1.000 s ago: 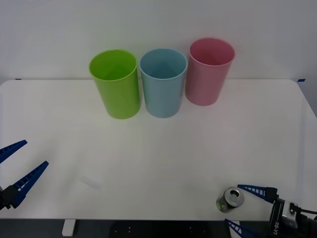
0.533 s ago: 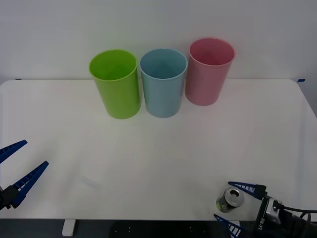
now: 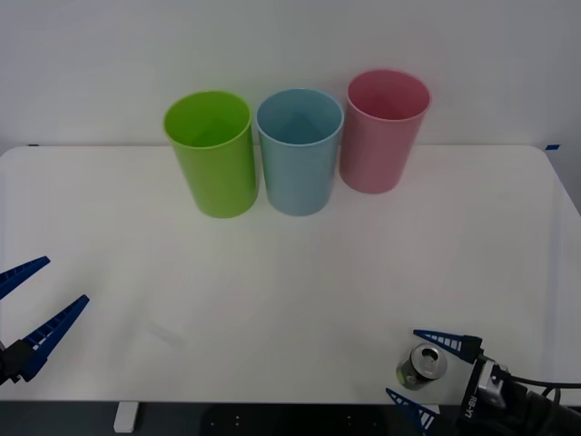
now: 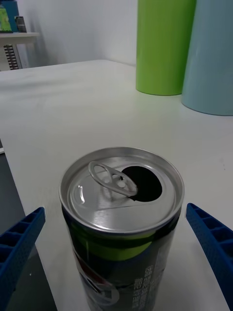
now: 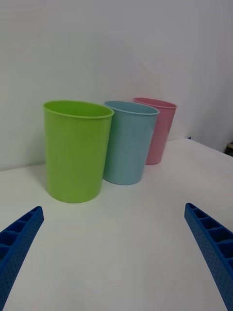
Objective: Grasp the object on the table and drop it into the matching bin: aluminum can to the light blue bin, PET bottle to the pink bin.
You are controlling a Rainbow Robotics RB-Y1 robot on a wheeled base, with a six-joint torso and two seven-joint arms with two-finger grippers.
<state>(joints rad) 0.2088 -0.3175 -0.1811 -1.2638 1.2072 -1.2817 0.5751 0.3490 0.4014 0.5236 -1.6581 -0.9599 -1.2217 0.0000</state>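
The aluminum can [image 3: 420,365] stands upright near the front right edge of the table [image 3: 318,272]. It is small and dark, with a silver top and an opened pull tab [image 4: 110,179]. My right gripper [image 3: 404,363] is open, one blue finger on each side of the can, and in the right wrist view the can [image 4: 121,218] sits between the fingertips [image 4: 22,238] without touching them. The light blue bin [image 3: 300,150] stands at the back centre with the pink bin [image 3: 383,132] on its right. My left gripper [image 3: 66,280] waits open at the front left.
A lime green bin [image 3: 211,153] stands to the left of the light blue one, almost touching it. The left wrist view shows the green bin [image 5: 76,150], the blue bin [image 5: 128,143] and the pink bin [image 5: 158,129] in a row. The table's front edge runs just below the can.
My right gripper has slid further along the can, so its open fingers now reach past both sides. The can and the left arm have not moved.
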